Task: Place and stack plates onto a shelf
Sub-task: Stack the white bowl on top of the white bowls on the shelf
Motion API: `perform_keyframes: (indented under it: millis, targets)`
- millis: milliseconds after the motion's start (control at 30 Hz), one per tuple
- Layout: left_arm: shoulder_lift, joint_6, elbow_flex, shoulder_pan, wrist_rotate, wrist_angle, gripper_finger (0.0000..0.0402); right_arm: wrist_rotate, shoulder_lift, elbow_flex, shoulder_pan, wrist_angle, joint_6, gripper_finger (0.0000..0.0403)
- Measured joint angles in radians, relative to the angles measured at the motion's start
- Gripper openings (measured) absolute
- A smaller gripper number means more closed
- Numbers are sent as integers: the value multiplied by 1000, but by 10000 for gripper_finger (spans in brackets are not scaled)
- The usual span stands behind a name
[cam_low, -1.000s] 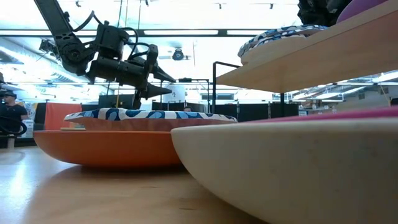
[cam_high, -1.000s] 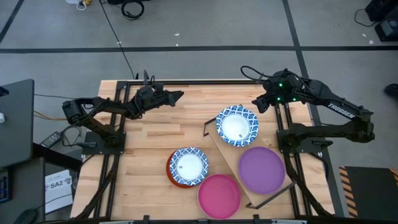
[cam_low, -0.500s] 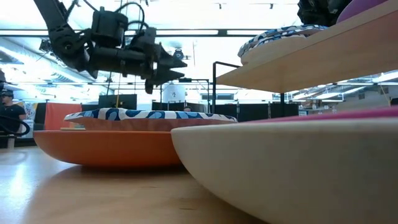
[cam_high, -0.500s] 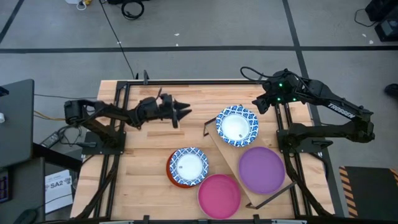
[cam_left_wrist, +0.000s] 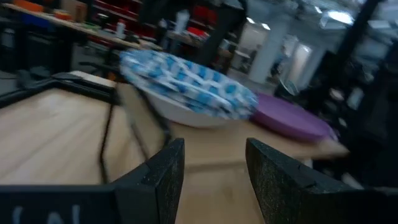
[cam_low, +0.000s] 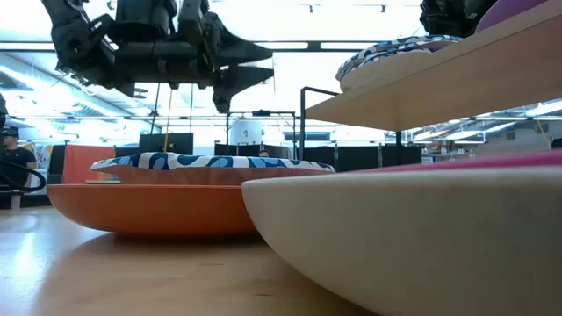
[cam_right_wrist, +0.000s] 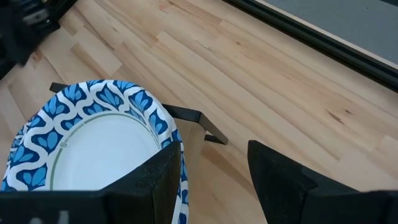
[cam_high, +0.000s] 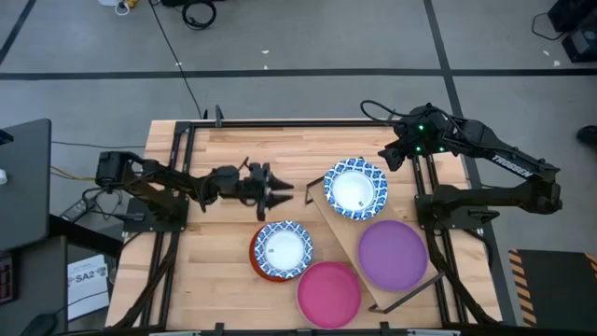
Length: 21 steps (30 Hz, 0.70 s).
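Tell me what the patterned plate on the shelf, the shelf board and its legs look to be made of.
Patterned plate: probably paper or thin disposable stock; matte white centre, printed blue pattern, thin fluted rim.
Shelf board: light wood, plain and unvarnished-looking; pale even surface, though its grain is hard to make out.
Legs: likely thin metal bar, matte black; slim and sharply bent.

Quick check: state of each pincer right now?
Left pincer: open, empty, over the table near the shelf.
Right pincer: open, empty, by the blue-and-white plate.
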Motion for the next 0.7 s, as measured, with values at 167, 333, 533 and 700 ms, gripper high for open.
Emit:
perform_keyframes:
  millis: [167, 333, 533, 700]
  targets:
    - [0, 60, 35, -101, 2, -22, 178, 0, 0, 0, 0, 0, 0, 192]
    - [0, 112, 78, -186, 0, -91, 178, 0, 0, 0, 0, 0, 0, 192]
    - [0, 135, 207, -277, 1, -371, 178, 0, 0, 0, 0, 0, 0, 192]
    - [0, 222, 380, -339, -6, -715, 178, 0, 0, 0, 0, 0, 0, 192]
